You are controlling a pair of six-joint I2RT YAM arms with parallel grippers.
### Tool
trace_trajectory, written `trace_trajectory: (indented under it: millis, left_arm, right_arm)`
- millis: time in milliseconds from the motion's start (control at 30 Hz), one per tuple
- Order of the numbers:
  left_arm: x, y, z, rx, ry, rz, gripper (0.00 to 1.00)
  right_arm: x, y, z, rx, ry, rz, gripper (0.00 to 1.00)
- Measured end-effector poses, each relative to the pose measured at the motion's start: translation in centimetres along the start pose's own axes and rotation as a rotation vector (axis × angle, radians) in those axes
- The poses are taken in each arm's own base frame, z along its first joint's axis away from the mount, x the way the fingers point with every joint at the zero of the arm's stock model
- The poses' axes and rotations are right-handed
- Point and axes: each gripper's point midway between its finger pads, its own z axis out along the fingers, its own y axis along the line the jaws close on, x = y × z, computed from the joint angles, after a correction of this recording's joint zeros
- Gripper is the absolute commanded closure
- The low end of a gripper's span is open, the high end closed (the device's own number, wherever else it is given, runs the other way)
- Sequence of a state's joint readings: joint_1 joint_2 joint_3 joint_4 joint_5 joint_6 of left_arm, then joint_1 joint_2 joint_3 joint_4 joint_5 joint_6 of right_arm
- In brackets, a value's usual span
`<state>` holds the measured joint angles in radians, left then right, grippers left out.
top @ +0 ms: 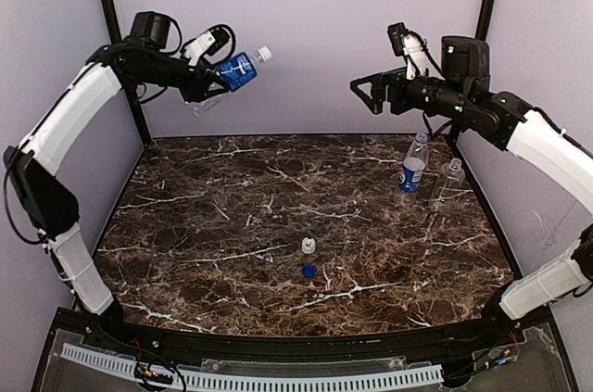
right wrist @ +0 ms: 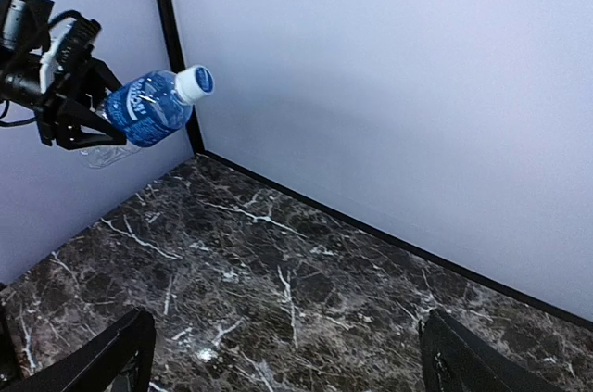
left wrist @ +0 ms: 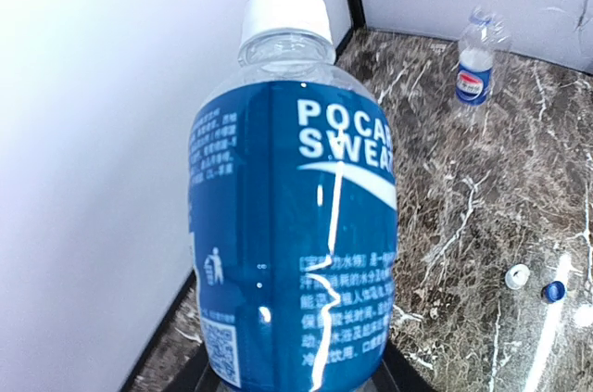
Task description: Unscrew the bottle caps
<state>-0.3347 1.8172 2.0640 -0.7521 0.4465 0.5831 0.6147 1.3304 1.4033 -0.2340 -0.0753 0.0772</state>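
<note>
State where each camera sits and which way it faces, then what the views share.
Top external: above and behind the arm bases, looking down at the marble table; both arms show.
Left wrist: on the raised left arm, looking along the held blue-label bottle toward the table's right rear; the bottle fills the view.
Right wrist: on the raised right arm, facing the left rear corner; its open fingers show below.
Shared: all three show that bottle, held by the left gripper.

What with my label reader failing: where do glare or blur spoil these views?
Left wrist: a glare streak runs down the bottle, and the wall is blown out white. Right wrist: one small bright spot on the table, bottle sharp. Top: even light, nothing blurred.
</note>
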Motion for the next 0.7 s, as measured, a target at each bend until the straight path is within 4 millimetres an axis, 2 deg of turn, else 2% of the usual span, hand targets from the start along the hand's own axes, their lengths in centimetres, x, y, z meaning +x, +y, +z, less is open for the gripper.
trace_trajectory:
  millis: [67, 100, 133, 200, 300, 367, 467, 567, 700]
  left_arm:
    - [-2.9, -2.1, -5.2, -0.025, -0.074, 0.086, 0.61]
    - [-3.7, -3.3, -7.6, -0.037, -0.107, 0.124, 0.63]
    - [-4.2, -5.0, -10.0, -0.044, -0.137, 0.160, 0.64]
    - [-4.2, -7.7, -12.6, -0.052, -0.184, 0.212, 0.65]
    - [-1.8, -11.7, -13.0, -0.030, -0.218, 0.263, 0.66]
    - [0.3, -14.2, -11.8, 0.004, -0.222, 0.284, 0.66]
    - [2.6, -16.1, -9.3, 0.034, -0.209, 0.302, 0.66]
    - [3.2, -16.5, -8.2, 0.026, -0.218, 0.318, 0.66]
    - [1.6, -16.0, -8.9, -0.020, -0.287, 0.352, 0.67]
  right_arm:
    - [-1.7, 2.0, 0.1, -0.065, -0.033, 0.004, 0.03]
    - [-2.9, 3.5, 0.2, -0.108, -0.056, 0.004, 0.03]
    - [-3.8, 4.8, 0.4, -0.144, -0.074, 0.004, 0.03]
    - [-5.5, 8.0, 0.5, -0.236, -0.109, -0.006, 0.04]
    - [-6.8, 13.3, 0.4, -0.393, -0.139, -0.030, 0.04]
    - [-6.9, 17.0, 0.0, -0.509, -0.144, -0.057, 0.04]
    - [-6.1, 20.6, -0.5, -0.617, -0.131, -0.091, 0.04]
    - [-5.2, 22.0, -0.3, -0.650, -0.111, -0.109, 0.05]
    - [-3.9, 22.0, 1.4, -0.630, -0.067, -0.119, 0.13]
